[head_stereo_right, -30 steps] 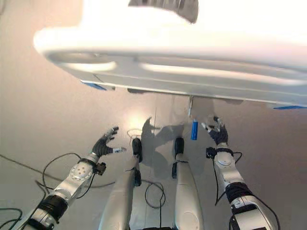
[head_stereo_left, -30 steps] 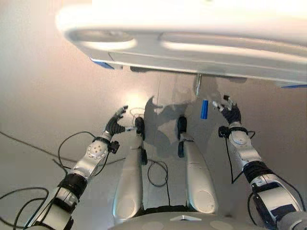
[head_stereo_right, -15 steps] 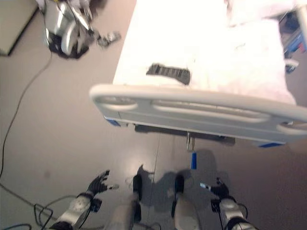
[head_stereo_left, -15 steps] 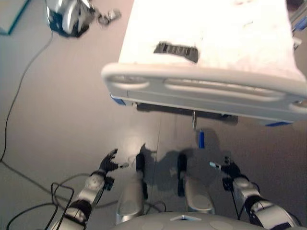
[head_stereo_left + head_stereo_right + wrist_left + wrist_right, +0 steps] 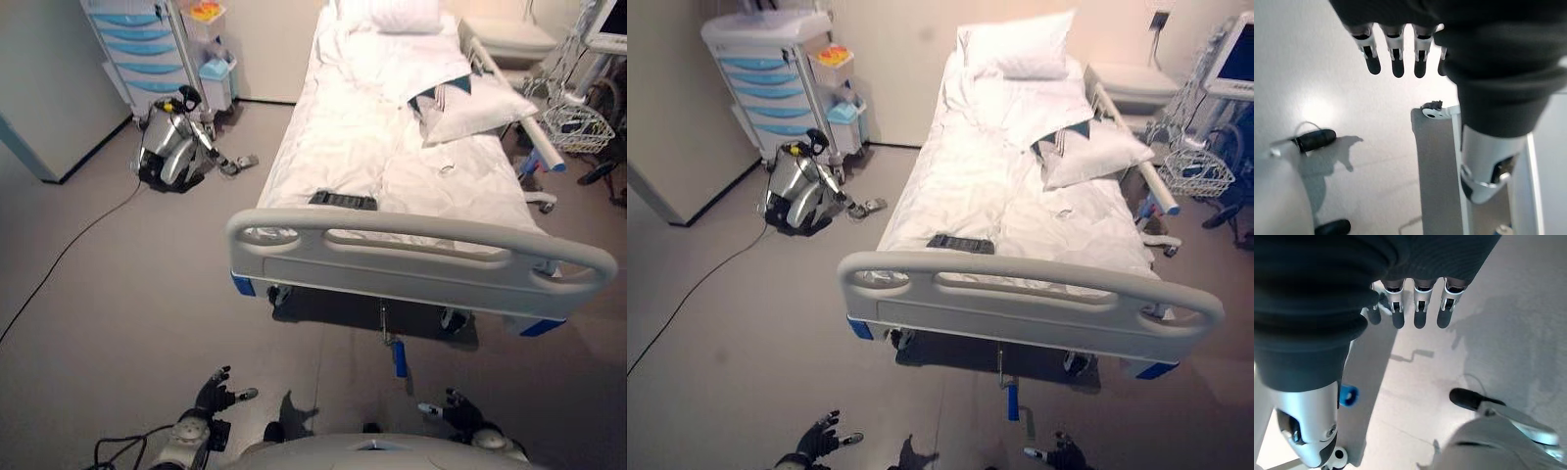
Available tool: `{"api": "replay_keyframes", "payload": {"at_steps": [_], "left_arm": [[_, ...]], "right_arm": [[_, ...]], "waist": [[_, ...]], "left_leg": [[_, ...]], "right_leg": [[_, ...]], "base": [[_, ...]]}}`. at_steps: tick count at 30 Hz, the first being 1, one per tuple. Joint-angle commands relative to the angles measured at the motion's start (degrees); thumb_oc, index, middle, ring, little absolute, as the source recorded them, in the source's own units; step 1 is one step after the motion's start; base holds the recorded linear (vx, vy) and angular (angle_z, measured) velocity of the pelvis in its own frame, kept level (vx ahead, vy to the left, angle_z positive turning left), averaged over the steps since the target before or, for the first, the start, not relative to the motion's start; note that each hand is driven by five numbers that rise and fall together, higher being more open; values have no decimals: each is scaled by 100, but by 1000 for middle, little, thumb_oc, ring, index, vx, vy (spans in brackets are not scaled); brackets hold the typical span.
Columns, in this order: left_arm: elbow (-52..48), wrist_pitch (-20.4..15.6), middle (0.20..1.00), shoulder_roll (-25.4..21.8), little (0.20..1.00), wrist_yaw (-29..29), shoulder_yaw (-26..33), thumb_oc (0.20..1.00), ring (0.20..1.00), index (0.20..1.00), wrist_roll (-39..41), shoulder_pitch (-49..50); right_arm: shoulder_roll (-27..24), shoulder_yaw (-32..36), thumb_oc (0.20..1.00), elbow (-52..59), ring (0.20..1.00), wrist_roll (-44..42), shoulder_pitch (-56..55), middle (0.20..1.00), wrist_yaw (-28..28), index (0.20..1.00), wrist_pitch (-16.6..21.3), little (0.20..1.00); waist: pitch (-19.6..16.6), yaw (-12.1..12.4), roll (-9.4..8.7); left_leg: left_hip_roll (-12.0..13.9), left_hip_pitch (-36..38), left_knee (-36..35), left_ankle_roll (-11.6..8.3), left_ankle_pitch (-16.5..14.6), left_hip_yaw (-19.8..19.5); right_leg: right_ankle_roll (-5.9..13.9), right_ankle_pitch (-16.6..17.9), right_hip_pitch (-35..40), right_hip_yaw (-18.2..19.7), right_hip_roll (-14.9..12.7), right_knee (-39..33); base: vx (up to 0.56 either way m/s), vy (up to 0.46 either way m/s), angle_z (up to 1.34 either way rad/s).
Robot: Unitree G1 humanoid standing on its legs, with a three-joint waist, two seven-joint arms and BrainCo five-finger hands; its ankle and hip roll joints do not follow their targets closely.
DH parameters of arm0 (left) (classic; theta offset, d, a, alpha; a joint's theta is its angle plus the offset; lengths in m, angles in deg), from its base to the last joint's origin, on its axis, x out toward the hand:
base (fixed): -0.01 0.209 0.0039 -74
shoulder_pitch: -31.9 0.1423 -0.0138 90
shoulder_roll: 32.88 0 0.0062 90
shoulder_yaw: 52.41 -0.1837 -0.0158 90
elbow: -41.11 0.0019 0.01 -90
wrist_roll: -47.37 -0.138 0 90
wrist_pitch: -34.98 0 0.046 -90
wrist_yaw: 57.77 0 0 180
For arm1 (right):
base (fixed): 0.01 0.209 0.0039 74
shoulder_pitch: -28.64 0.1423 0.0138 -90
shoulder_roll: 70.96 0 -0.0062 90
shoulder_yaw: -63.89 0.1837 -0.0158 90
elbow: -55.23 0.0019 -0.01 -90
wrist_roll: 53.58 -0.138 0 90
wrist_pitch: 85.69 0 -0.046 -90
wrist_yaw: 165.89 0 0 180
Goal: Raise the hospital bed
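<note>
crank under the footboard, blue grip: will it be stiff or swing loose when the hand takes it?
The crank handle hangs down from a thin metal rod below the footboard, so it probably swings or pivots before it bites. Its blue grip looks smooth and cylindrical, so it may spin or slip in the fingers. The right hand is open and well short of it.

You are in a hospital room: white-sheeted hospital bed, blue-drawered cart, monitor at the bed's head corner.
</note>
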Motion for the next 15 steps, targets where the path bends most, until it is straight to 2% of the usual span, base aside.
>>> {"api": "replay_keyframes", "payload": {"at_steps": [1, 9, 11, 15], "left_arm": [[211, -19, 1000, -23, 1000, -135, 149, 1000, 1000, 1000, -70, -429], [442, 25, 1000, 38, 1000, -130, 189, 1000, 1000, 1000, -144, -399], [491, 27, 1000, 93, 1000, -59, 309, 1000, 1000, 1000, 177, -392], [411, -35, 1000, 62, 1000, -60, 279, 1000, 1000, 1000, 191, -394]], "right_arm": [[13, 111, 1000, 8, 1000, -130, 367, 1000, 44, 1000, 71, 1000], [35, 172, 1000, -103, 1000, -231, 350, 1000, 36, 1000, 68, 1000], [48, 232, 1000, -206, 1000, -235, 363, 1000, 85, 1000, 50, 1000], [50, 202, 1000, -174, 1000, -239, 343, 1000, 65, 1000, 55, 1000]], "waist": [[167, 15, -123], [129, 19, -136], [110, 26, -132], [73, 36, -144]], "left_leg": [[-220, 385, 85, 78, -344, 194], [-247, 546, 136, 112, -437, 231], [-245, 582, 123, 117, -449, 225], [-248, 626, 107, 129, -475, 222]], "right_leg": [[601, 162, 1, 22, -230, 200], [585, 140, 180, 64, -267, 171], [589, 130, 216, 55, -274, 167], [597, 117, 267, 56, -288, 149]], "base": [[7, 21, -10], [20, 14, -2], [17, 10, -1], [30, 13, -1]]}}
